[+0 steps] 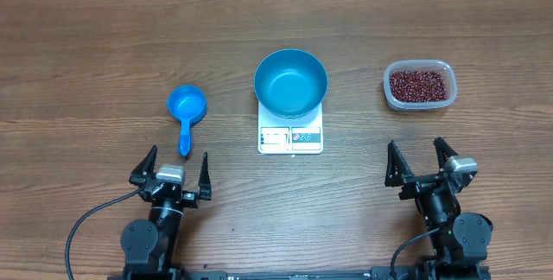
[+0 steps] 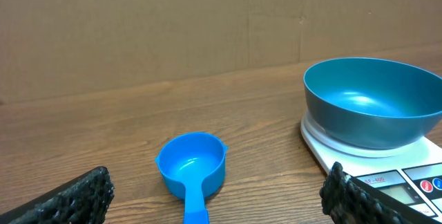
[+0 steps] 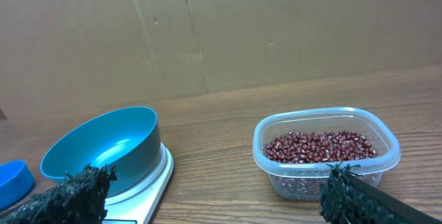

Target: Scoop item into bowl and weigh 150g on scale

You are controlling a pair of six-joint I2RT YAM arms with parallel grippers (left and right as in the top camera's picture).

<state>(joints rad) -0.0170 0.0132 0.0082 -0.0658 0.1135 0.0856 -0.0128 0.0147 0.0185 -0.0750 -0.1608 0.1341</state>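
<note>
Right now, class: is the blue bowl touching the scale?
Touching. The left wrist view shows the bowl sitting directly on the scale, with no gap under its base.

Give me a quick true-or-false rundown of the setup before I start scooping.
1. The blue bowl sits on the scale. True.
2. The bowl already holds beans. False: it is empty; the beans are all in the clear tub.
3. The left gripper grips the blue scoop. False: it is open, and the scoop lies on the table just ahead of it.
4. The right gripper is open and empty. True.
</note>
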